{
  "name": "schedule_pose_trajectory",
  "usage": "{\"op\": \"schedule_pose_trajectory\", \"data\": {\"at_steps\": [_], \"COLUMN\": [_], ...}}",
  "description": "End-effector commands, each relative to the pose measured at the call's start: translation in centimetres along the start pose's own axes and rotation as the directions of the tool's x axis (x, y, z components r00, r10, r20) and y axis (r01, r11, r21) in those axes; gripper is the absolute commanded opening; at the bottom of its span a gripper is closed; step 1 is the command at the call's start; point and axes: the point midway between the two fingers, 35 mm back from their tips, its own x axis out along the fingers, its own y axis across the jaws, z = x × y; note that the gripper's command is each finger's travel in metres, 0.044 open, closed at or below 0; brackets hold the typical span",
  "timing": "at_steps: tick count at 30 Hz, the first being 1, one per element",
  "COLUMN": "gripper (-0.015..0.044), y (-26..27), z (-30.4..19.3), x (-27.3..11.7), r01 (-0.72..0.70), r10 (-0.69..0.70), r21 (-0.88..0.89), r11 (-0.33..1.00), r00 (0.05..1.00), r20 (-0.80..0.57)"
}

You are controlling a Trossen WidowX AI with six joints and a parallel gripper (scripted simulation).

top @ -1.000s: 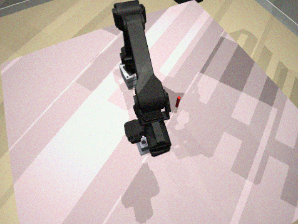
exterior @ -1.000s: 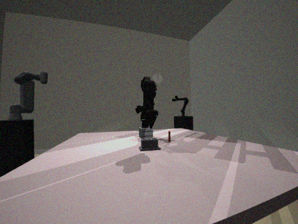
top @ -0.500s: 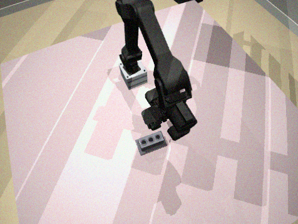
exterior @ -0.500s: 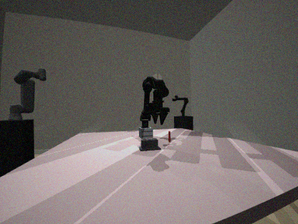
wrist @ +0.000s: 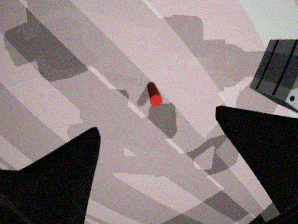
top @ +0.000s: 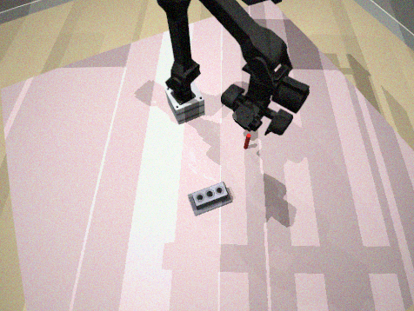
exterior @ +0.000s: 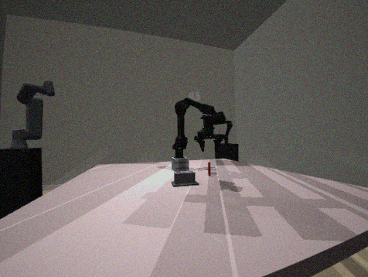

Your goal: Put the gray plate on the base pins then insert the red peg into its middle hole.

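Observation:
The gray plate (top: pixel 215 192) (exterior: pixel 184 177), with three round holes in a row, sits on the base (top: pixel 196 212) (exterior: pixel 192 184) and looks flat. The pins cannot be made out. The red peg (top: pixel 247 142) (exterior: pixel 209 169) (wrist: pixel 156 99) stands upright on the table, to the right of the base in the top and exterior views. My gripper (top: pixel 256 126) (exterior: pixel 212 147) (wrist: pixel 158 122) is wide open and empty, pointing down well above the table. In the wrist view the peg shows beyond the fingertips, between them sideways and slightly above their line. The plate and base are outside the wrist view.
The arm's own mount block (top: pixel 187 113) (exterior: pixel 180 164) stands behind the base, and its corner shows at the right of the wrist view (wrist: pixel 280 70). Two other arms stand on dark pedestals beyond the table in the exterior view. Shadows cross the table.

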Motion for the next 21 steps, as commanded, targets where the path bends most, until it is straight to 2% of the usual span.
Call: {"op": "schedule_pose_trajectory", "data": {"at_steps": [1,21], "gripper": [0.044,0.044], "y": [-0.5,-0.3], "z": [-0.3,-0.5], "x": [2.8,6.0], "r01": [0.018,0.018], "r10": [-0.018,-0.018], "r21": [-0.002,-0.002], "r11": [1.0,1.0], "r00": [1.0,1.0], "r20": [-0.003,-0.003]}}
